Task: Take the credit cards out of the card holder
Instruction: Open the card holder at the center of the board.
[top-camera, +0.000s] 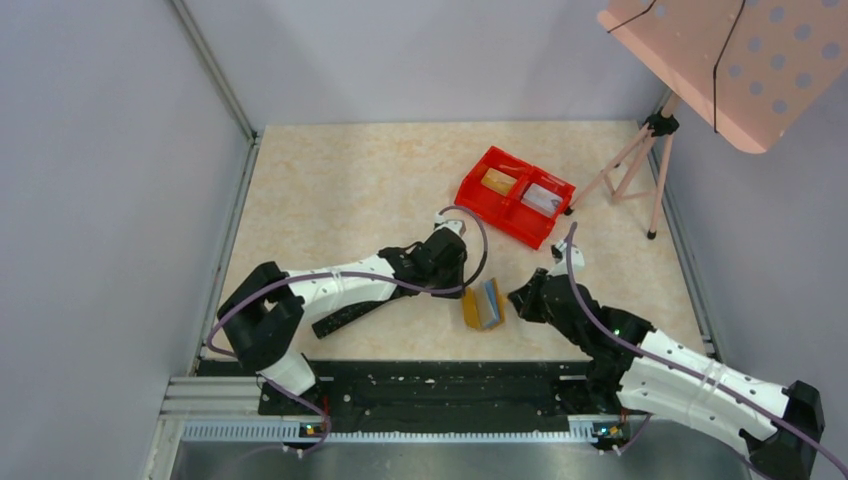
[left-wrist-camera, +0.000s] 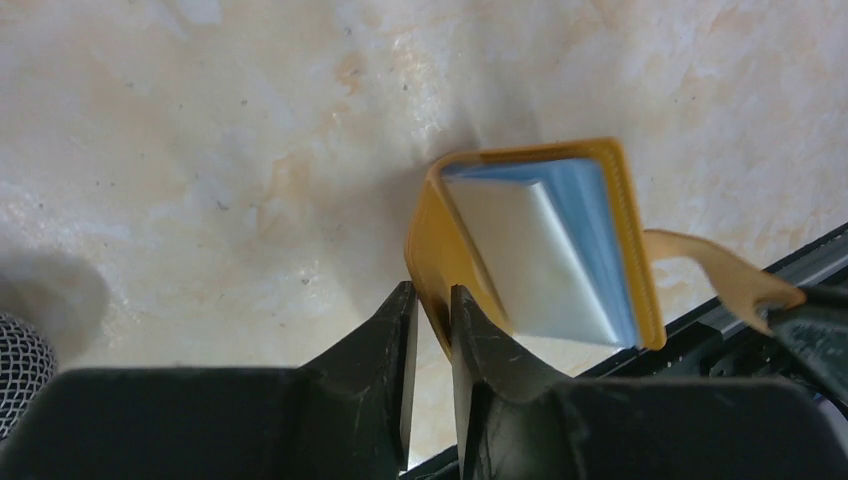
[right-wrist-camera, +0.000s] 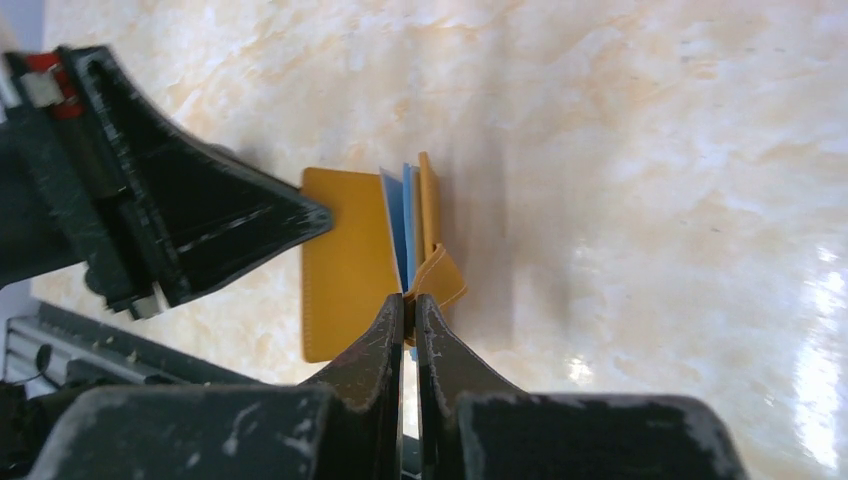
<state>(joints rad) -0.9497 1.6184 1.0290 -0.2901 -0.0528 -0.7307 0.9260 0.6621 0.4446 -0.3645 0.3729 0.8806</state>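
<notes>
The card holder (top-camera: 484, 304) is a tan bifold, part open on the table between my two grippers, with its light-blue and pale grey inside showing. My left gripper (top-camera: 463, 284) is shut on the edge of its tan cover (left-wrist-camera: 435, 250); the fingertips (left-wrist-camera: 433, 300) pinch it from the left. My right gripper (top-camera: 516, 297) is shut on the holder's small tab (right-wrist-camera: 440, 275), fingertips (right-wrist-camera: 410, 303) closed around it. A yellow-gold card (top-camera: 497, 180) and a pale grey card (top-camera: 541, 197) lie in the red tray. Whether any card sits in the holder's slots (left-wrist-camera: 540, 250) I cannot tell.
The red two-compartment tray (top-camera: 478, 195) stands behind the holder, right of centre. A pink perforated board (top-camera: 730, 60) on a tripod (top-camera: 640, 170) stands at the back right. A black rail (top-camera: 430, 385) runs along the near edge. Grey walls close in both sides.
</notes>
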